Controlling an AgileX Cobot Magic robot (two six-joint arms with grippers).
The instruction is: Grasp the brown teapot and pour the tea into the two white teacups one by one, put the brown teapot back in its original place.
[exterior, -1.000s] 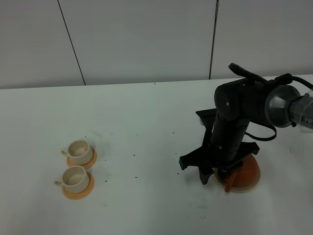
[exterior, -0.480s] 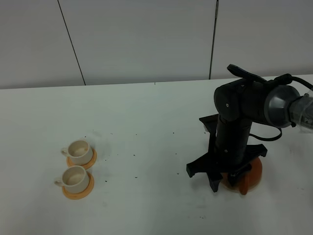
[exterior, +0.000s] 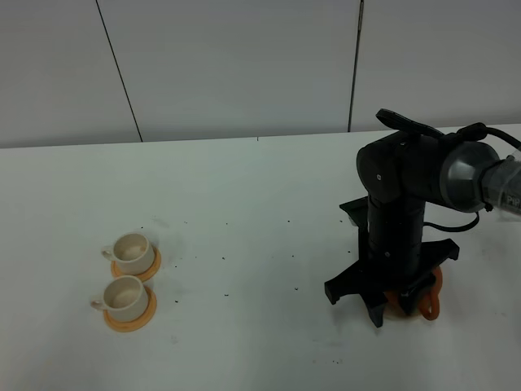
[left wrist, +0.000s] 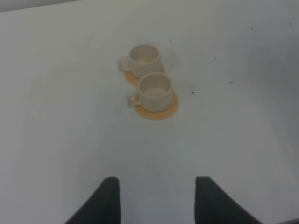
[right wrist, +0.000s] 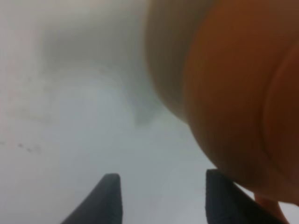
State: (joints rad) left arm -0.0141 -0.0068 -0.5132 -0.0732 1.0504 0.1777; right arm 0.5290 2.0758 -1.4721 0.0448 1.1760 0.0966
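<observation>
Now the right arm (exterior: 395, 220) has travelled a little toward the near right part of the desk (exterior: 244, 204), and so it covers almost all of the brown teapot (right wrist: 233, 93). One second ago a good half of the round body was showing beside the arm in the high view. At present only a thin orange loop and a small strip remain visible under the black links. Whether the pot itself was pushed a bit or is only hidden more, I cannot say. It stands at the near right of the desk, well apart from the cups, and the edge of the tan disc below it is to be seen.

From the wrist camera the right claw (right wrist: 163, 177) has its two fingers apart, with only bare desk between them. The pot's wall is just beside one finger but not inside the opening. So I judge the grasp is being prepared and not yet made: the claw must first come around the handle.

The left claw (left wrist: 156, 179) is also spread and carries nothing. One white teacup (exterior: 130, 247) and the other white teacup (exterior: 126, 298) sit close together on their orange coasters (left wrist: 163, 111) exactly as before, and no pouring has begun
</observation>
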